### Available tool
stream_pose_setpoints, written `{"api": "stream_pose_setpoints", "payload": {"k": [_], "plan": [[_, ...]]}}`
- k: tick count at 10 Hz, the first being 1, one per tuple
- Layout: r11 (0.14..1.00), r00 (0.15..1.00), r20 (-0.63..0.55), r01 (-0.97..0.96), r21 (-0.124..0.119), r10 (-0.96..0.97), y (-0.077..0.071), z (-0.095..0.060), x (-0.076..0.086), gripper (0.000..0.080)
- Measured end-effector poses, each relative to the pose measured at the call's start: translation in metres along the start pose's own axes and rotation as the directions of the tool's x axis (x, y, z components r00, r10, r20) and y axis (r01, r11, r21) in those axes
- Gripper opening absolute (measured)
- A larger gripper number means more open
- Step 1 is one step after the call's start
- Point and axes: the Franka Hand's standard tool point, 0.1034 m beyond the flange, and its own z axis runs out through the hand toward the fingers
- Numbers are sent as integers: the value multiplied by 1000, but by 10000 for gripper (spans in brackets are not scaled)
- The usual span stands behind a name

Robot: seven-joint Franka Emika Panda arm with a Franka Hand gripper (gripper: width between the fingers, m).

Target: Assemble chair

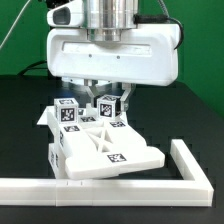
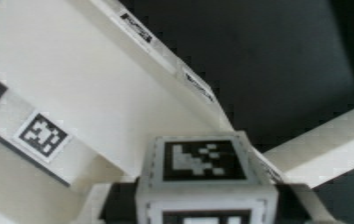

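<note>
The chair (image 1: 100,145) stands mid-table as joined white parts: a flat slab with a tag (image 1: 118,156), an X-braced panel (image 1: 97,138) and short tagged posts. My gripper (image 1: 107,98) hangs straight above it, its two fingers down on either side of the upright post (image 1: 108,107). In the wrist view that post (image 2: 200,160) fills the space between the dark pads (image 2: 128,202), which lie against its two sides. A second tagged post (image 1: 67,112) stands towards the exterior view's left, free of the gripper.
The long white L-shaped rail (image 1: 150,185) runs along the front of the table and turns back at the exterior view's right. The wrist view shows a white surface with a tag (image 2: 44,135) below the gripper and a white bar (image 2: 325,140). The table (image 1: 195,100) is black.
</note>
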Motion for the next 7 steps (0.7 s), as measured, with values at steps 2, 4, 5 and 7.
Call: {"api": "stream_pose_setpoints", "payload": {"k": [2,4,5,7], "plan": [[985,985,0,-173,2,173,0,0,0,282],[960,960,1,-280,2,280,-1,0,0,284],[943,943,3,-332,3,332,-1,0,0,284],[830,830,19,-557,11,557,-1,0,-1,284]]}}
